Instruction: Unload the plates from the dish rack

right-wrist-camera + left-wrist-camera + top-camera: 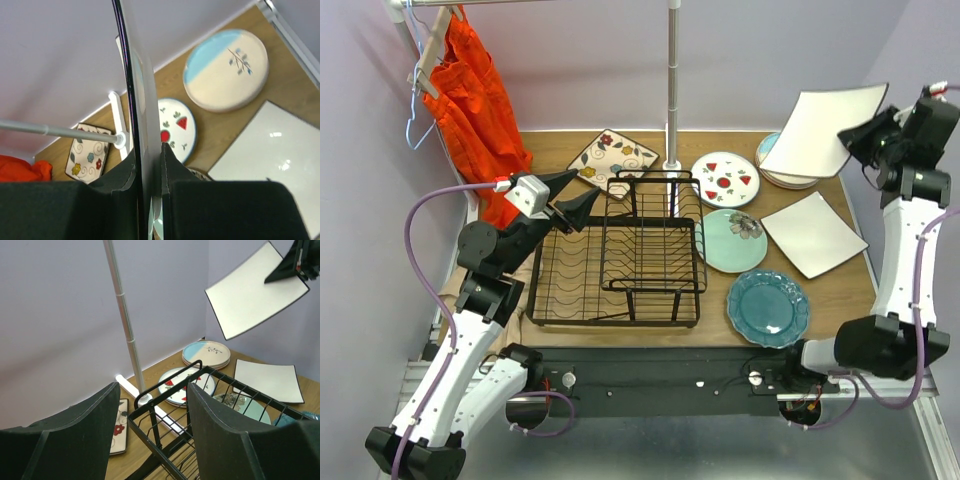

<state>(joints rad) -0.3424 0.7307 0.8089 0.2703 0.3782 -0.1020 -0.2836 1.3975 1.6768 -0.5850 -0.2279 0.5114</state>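
High over the far right corner of the wooden worktop (pixel 845 290), my right tool (pixel 857 135) is clenched on the edge of a white square ceramic plate with a thin dark rim (pixel 825 128) — it hangs tilted in the air above the stack of cream-and-blue round plates (pixel 788 180). My left tool (pixel 582 190) hovers with its jaws spread and nothing between them, over the far left corner of the black wire dish rack (pixel 550 275), whose slots look bare from above. I judge this the put-down step for perhaps the last plate — next it wants lowering flat, maybe onto the other white square plate (pixel 813 233), then letting go.
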